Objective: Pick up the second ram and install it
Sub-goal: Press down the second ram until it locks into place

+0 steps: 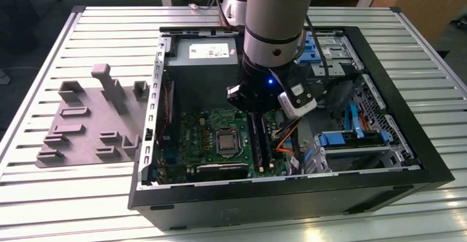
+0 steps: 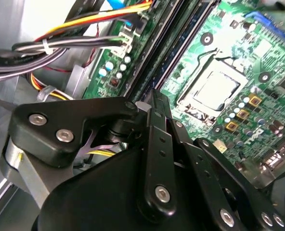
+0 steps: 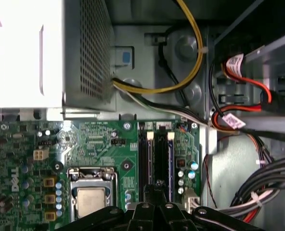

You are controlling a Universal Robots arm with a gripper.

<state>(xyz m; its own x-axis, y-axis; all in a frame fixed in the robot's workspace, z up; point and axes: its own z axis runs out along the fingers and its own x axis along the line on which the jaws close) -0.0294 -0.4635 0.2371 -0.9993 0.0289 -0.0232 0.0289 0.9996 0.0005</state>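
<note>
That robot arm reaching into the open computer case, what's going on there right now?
A single robot arm is reaching down into an open computer case lying on a slatted table. Its gripper sits low over the motherboard, right at the long memory slots beside the processor socket. The fingers are shut, with nothing between them. Whether the second ram is fully seated cannot be told.

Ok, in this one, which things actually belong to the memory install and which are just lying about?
Part of the job: gripper, over the memory slots; motherboard they sit in. The memory stick itself I cannot make out.

Just lying about: grey foam tray beside the case; power supply box; cable bundles; drive cage.
</note>
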